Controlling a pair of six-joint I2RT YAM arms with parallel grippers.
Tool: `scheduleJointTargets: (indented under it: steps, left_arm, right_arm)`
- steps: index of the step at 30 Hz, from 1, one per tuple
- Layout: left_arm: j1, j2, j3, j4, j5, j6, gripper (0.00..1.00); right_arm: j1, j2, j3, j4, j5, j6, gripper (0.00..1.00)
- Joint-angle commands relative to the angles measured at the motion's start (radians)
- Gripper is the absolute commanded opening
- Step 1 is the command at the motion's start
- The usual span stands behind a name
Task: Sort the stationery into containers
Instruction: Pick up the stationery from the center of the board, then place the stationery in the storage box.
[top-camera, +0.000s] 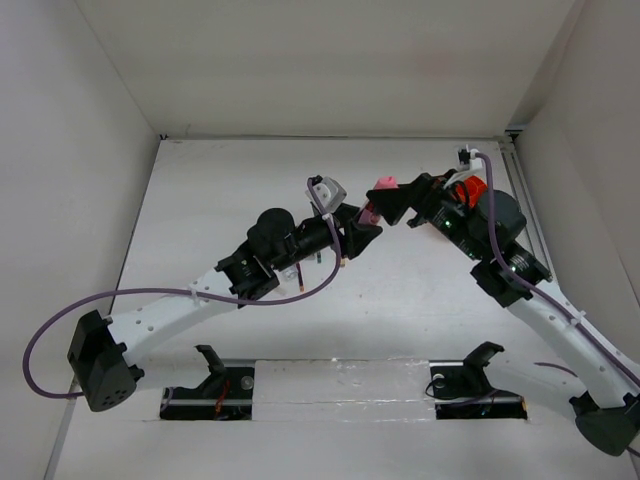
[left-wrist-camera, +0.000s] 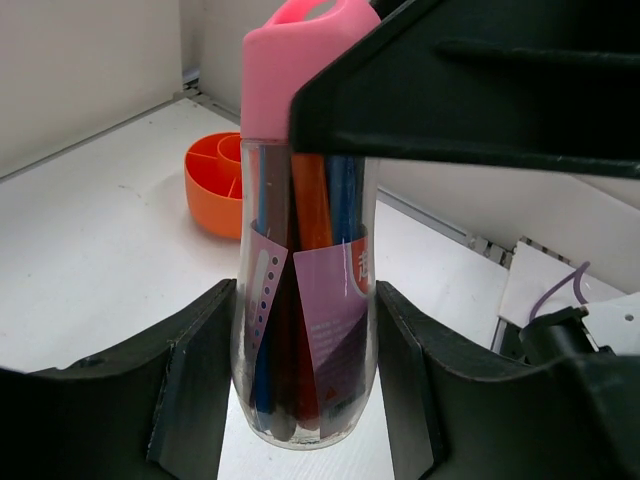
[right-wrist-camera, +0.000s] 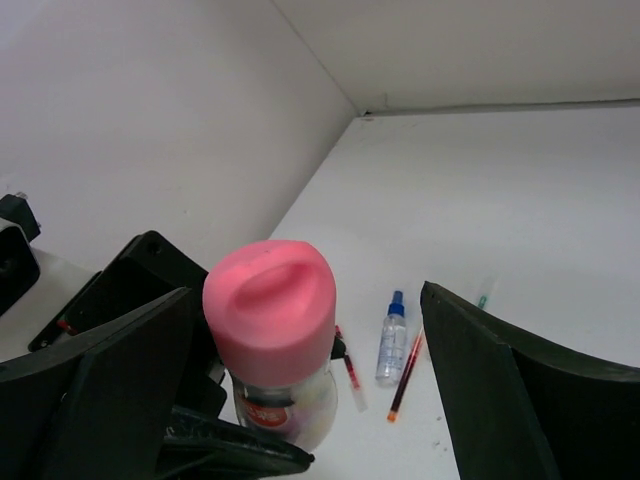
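Two arms are meeting above the surface (top-camera: 400, 300). With the left fingers (left-wrist-camera: 195, 390) we are pinching the pink-capped cylinder (left-wrist-camera: 305, 330) around its clear lower body. It is upright and lifted off the surface, with coloured pens standing inside it. The right fingers (right-wrist-camera: 500, 390) are standing spread wide, one on each side of the pink cap (right-wrist-camera: 270, 310); we cannot tell whether either is touching it. We are judging this to be a handover of the tube from the left gripper to the right. Next we are looking to close the right fingers squarely on the cap and take the tube while the left grip lets go. The orange tub (left-wrist-camera: 215, 185) is sitting on the surface beyond the cylinder, well apart. A blue-capped bottle (right-wrist-camera: 392, 340) and thin red pens (right-wrist-camera: 406, 375) are lying loose on the surface below, not yet sorted.
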Motion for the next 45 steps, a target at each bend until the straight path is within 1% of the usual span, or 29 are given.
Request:
scheduleJointTargets:
  steps: [1, 3, 4, 6, 9, 10, 11, 12, 14, 15, 16, 17, 18, 19, 23, 24, 26, 27, 28, 31, 32, 34, 35, 37, 39, 41, 42, 43, 45]
  left_arm:
    - [-0.004, -0.015, 0.024, 0.097, 0.044, 0.012, 0.0]
    - [-0.004, -0.015, 0.024, 0.106, 0.044, 0.012, 0.0]
    - [-0.004, -0.015, 0.024, 0.106, 0.044, 0.012, 0.0]
    - [-0.004, -0.006, 0.033, 0.106, 0.033, 0.012, 0.0]
    - [-0.004, -0.006, 0.033, 0.106, 0.024, 0.012, 0.0]
    - [-0.004, -0.006, 0.033, 0.106, 0.015, 0.012, 0.0]
    - [-0.004, -0.006, 0.033, 0.106, 0.015, 0.021, 0.0]
    - [-0.004, -0.006, 0.033, 0.106, -0.008, 0.021, 0.0]
    - [-0.004, 0.005, 0.042, 0.094, -0.033, 0.011, 0.0]
    - [-0.004, 0.005, 0.042, 0.094, -0.068, 0.01, 0.11]
    - [-0.004, 0.005, 0.042, 0.094, -0.088, -0.012, 0.48]
    - [-0.004, 0.005, 0.042, 0.085, -0.111, -0.025, 0.71]
    - [-0.004, -0.004, 0.042, 0.065, -0.134, -0.035, 0.97]
    - [-0.004, -0.004, 0.042, 0.054, -0.159, -0.036, 1.0]
    - [-0.004, -0.039, 0.062, -0.026, -0.229, -0.086, 1.0]
    - [-0.004, -0.05, 0.076, -0.077, -0.249, -0.104, 1.0]
    - [-0.004, -0.059, 0.091, -0.144, -0.335, -0.175, 1.0]
    - [-0.004, -0.071, 0.107, -0.18, -0.364, -0.199, 1.0]
    - [-0.004, -0.081, 0.119, -0.26, -0.393, -0.222, 1.0]
    - [-0.004, -0.13, 0.119, -0.358, -0.513, -0.293, 1.0]
    - [-0.004, -0.143, 0.119, -0.441, -0.592, -0.316, 1.0]
    - [-0.004, -0.174, 0.159, -0.565, -0.68, -0.431, 1.0]
    - [0.009, -0.186, 0.176, -0.704, -0.714, -0.475, 1.0]
    - [0.026, -0.211, 0.205, -0.815, -0.749, -0.541, 1.0]
    - [0.048, -0.251, 0.228, -0.927, -0.746, -0.551, 1.0]
    - [0.048, -0.285, 0.243, -1.001, -0.778, -0.551, 1.0]
    - [0.048, -0.297, 0.243, -1.071, -0.801, -0.551, 1.0]
    - [0.048, -0.311, 0.243, -1.093, -0.85, -0.551, 1.0]
    - [0.048, -0.344, 0.234, -1.144, -0.886, -0.534, 1.0]
  right_arm:
    - [0.028, 0.032, 0.022, 0.11, -0.008, 0.019, 0.99]
    - [0.039, 0.046, 0.022, 0.122, -0.018, 0.03, 0.99]
    - [0.039, 0.059, 0.022, 0.134, -0.031, 0.04, 0.96]
    - [0.039, 0.069, 0.013, 0.143, -0.031, 0.04, 0.87]
    - [0.039, 0.069, 0.012, 0.154, -0.031, 0.05, 0.48]
    - [0.039, 0.069, 0.012, 0.154, -0.031, 0.05, 0.23]
    - [0.039, 0.069, 0.012, 0.154, -0.031, 0.05, 0.11]
    - [0.039, 0.069, 0.012, 0.154, -0.031, 0.05, 0.02]
    - [0.039, 0.069, 0.012, 0.154, -0.031, 0.05, 0.0]
    - [0.039, 0.069, 0.012, 0.154, -0.031, 0.038, 0.0]
    - [0.039, 0.069, 0.012, 0.154, -0.019, 0.037, 0.0]
    - [0.039, 0.069, 0.012, 0.154, -0.019, 0.022, 0.0]
    - [0.023, 0.069, 0.012, 0.154, -0.019, 0.004, 0.0]
    - [0.01, 0.069, 0.012, 0.154, -0.019, 0.004, 0.0]
    - [-0.122, 0.108, 0.025, 0.154, -0.082, -0.053, 0.0]
    - [-0.145, 0.119, 0.035, 0.154, -0.096, -0.068, 0.0]
    - [-0.199, 0.168, 0.06, 0.154, -0.138, -0.125, 0.0]
    - [-0.258, 0.188, 0.083, 0.154, -0.161, -0.148, 0.0]
    - [-0.288, 0.232, 0.098, 0.154, -0.191, -0.179, 0.0]
    - [-0.414, 0.297, 0.156, 0.154, -0.313, -0.314, 0.0]
    - [-0.443, 0.329, 0.157, 0.154, -0.329, -0.379, 0.0]
    - [-0.513, 0.339, 0.157, 0.154, -0.291, -0.43, 0.0]
    - [-0.529, 0.349, 0.157, 0.163, -0.257, -0.462, 0.0]
    - [-0.559, 0.362, 0.144, 0.232, -0.155, -0.487, 0.0]
    - [-0.587, 0.404, 0.169, 0.232, -0.14, -0.518, 0.0]
    - [-0.641, 0.435, 0.193, 0.232, -0.149, -0.527, 0.0]
    - [-0.656, 0.457, 0.193, 0.232, -0.162, -0.527, 0.0]
    - [-0.668, 0.469, 0.204, 0.232, -0.162, -0.527, 0.0]
    - [-0.692, 0.495, 0.204, 0.232, -0.14, -0.538, 0.0]
